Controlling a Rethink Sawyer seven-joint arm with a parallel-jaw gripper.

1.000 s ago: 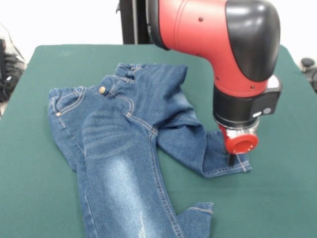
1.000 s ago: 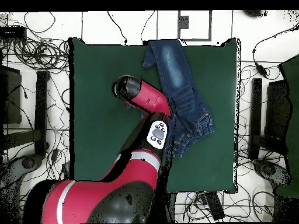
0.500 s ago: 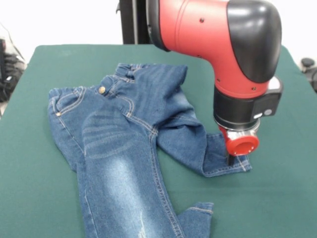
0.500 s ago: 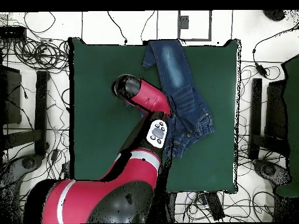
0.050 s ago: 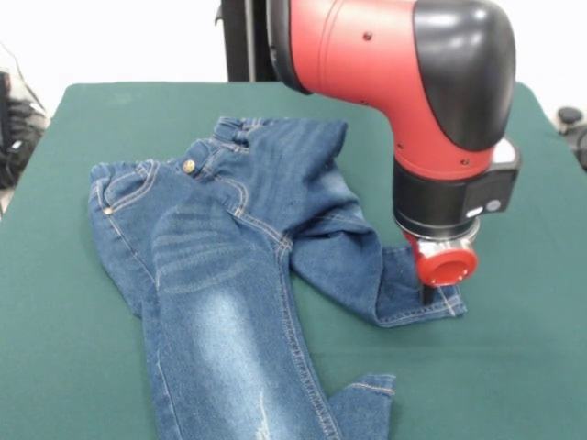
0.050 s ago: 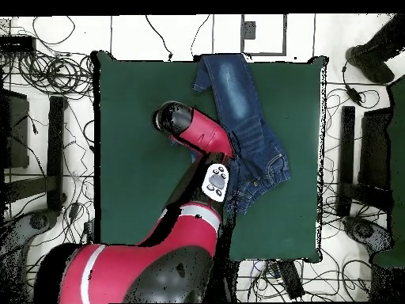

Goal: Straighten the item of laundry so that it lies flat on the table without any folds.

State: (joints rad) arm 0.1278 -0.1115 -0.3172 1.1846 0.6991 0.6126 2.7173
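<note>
One table (image 5: 73,367) is occupying most of both views, its dark green cloth bare around the work. One red and black arm (image 5: 394,82) is reaching down over it, elbow raised and wrist section pointing straight down. One pair of jeans (image 5: 220,275) is lying crumpled near the table's middle: waistband toward the far side, one leg running straight off the near edge of the front view, the other leg folded across and ending in a cuff beside the wrist. One gripper (image 5: 427,295) is standing on that cuff — only a single dark tip is showing below the red end cap, so whether it is spread or closed cannot be told. One person's foot and lower leg (image 6: 376,55) is showing at the overhead view's top right corner, off the table; it has come into view in the last half second. The arm has shifted only slightly, and the jeans are lying as before.
</note>
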